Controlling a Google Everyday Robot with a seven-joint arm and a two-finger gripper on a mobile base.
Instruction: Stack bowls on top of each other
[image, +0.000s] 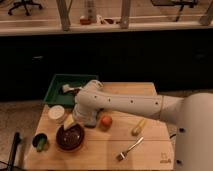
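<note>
A dark reddish-brown bowl (70, 138) with a glossy inside sits on the wooden table (100, 150) at the front left. I cannot tell whether another bowl is nested in it. My white arm reaches in from the right, and my gripper (75, 124) hangs just above the bowl's far rim. A yellowish bit shows at the gripper's tip, over the bowl. The arm's wrist hides the table right behind the bowl.
A small white dish (56, 114) stands left of the gripper. A small green cup (40, 142) is left of the bowl. A green tray (62, 89) lies at the back left. A red fruit (105, 121), a yellow item (138, 127) and a fork (130, 148) lie to the right.
</note>
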